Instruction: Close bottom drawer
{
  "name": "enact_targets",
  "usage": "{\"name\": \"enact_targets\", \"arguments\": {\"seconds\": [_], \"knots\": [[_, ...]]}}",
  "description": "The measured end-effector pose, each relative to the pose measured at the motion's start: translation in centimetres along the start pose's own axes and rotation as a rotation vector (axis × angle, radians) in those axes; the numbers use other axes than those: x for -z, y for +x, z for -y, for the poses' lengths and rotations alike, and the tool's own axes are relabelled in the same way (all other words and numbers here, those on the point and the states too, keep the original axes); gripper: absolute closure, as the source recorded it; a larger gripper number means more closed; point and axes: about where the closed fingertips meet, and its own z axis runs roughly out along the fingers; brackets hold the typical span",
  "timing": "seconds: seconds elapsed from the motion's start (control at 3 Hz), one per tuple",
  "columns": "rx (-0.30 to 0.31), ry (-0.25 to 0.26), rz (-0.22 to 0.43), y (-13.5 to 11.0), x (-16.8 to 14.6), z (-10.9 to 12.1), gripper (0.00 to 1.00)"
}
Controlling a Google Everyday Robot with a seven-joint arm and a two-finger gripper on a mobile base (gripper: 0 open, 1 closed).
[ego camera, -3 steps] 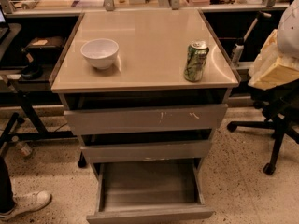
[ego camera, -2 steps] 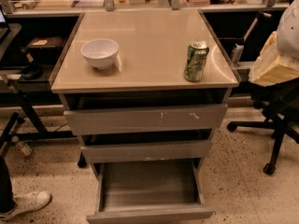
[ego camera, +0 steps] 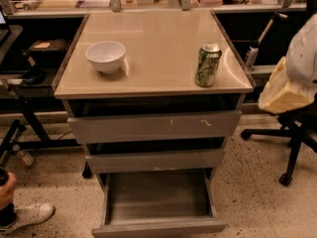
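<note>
The bottom drawer [ego camera: 158,226] of the grey-brown cabinet is pulled far out toward me, its wide shallow tray empty and its plain front panel at the bottom edge of the camera view. Above it sit the plain-fronted middle drawer [ego camera: 154,160] and the top drawer with white scratch marks [ego camera: 154,127], both only slightly out. The gripper is in view at the right.
On the cabinet top [ego camera: 153,53] stand a white bowl [ego camera: 105,56] at the left and a green can [ego camera: 207,65] at the right. An office chair [ego camera: 292,98] with a padded seat stands at the right. A person's shoe [ego camera: 30,216] is on the floor at the lower left.
</note>
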Motion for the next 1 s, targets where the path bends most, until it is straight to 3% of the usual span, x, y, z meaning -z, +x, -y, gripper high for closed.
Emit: {"name": "enact_targets", "arguments": {"seconds": [0.33,0.67,1.0], "knots": [[-0.028,-0.099,-0.015,0.9,-5.4,-4.2,1.00],[-0.050,-0.230,-0.056,2.2,-12.5,-8.8,1.00],[-0.052,-0.285,-0.089,3.5,-14.3,-11.2,1.00]]}}
